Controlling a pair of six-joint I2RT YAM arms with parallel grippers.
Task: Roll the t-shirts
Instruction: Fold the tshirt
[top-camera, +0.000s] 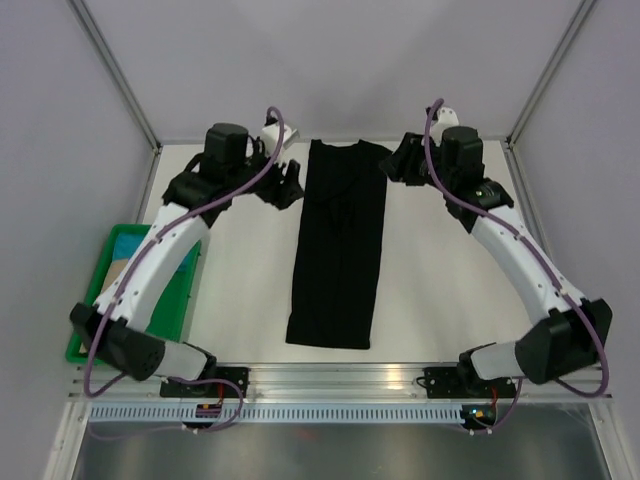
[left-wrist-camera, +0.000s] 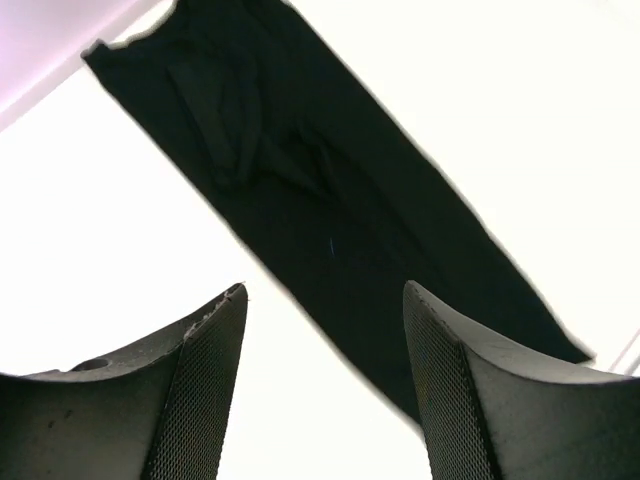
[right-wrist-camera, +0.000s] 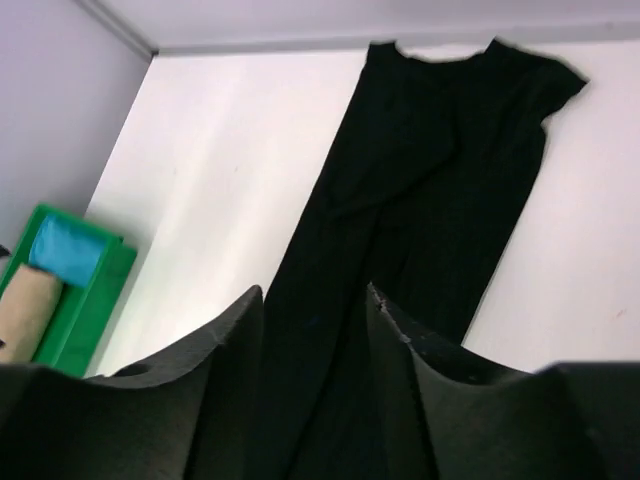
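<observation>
While nothing is being gripped, the left gripper (left-wrist-camera: 325, 288) fingers are being held wide apart and the right gripper (right-wrist-camera: 315, 290) fingers narrower. Beyond & betw. both finger pairs, the black t-shirt (top-camera: 338, 250) is being seen lying flat as a long strip on the table (top-camera: 250, 260).

I see a plain black cloth t-shirt (top-camera: 335, 250) on the white tabletop (top-camera: 250, 270); at eight o'clock, a bright green plastic bin (top-camera: 186, 300) holds blue cloth (right-wrist-camera: 62, 250) and a tan roll (right-wrist-camera: 25, 315).
</observation>
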